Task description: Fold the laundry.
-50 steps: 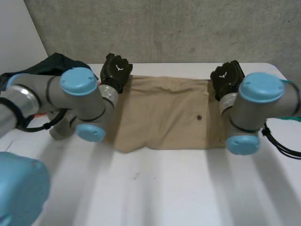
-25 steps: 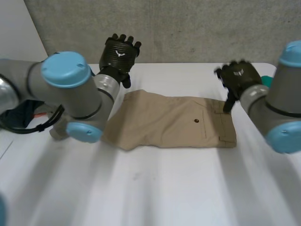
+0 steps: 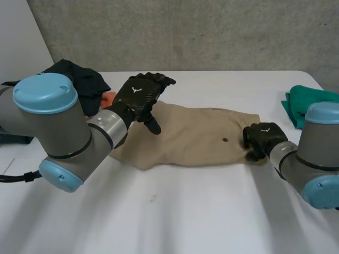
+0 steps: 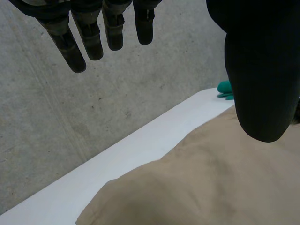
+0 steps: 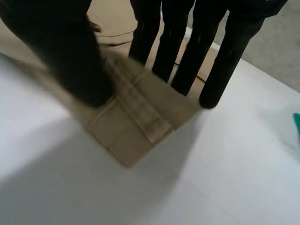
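Folded khaki shorts (image 3: 196, 135) lie flat across the middle of the white table (image 3: 185, 211). My left hand (image 3: 140, 95) hovers above their left part, open, with fingers (image 4: 93, 33) straight and spread and the thumb (image 4: 262, 70) apart, holding nothing. Under it lies the shorts' cloth (image 4: 197, 187). My right hand (image 3: 262, 136) is down on the shorts' near right corner. In the right wrist view its straight fingers (image 5: 187, 47) and thumb (image 5: 61, 51) stand on either side of the waistband (image 5: 136, 117) and pinch it.
A pile of dark clothes (image 3: 74, 76) with an orange piece (image 3: 108, 99) lies at the back left. A green cloth (image 3: 307, 103) lies at the right edge, also seen past my left thumb (image 4: 225, 89). A concrete wall (image 3: 212, 32) stands behind the table.
Both hands left the shorts' far corners. The left hand opened and came over the left part. The right hand swung to the near right corner and closed on the waistband.
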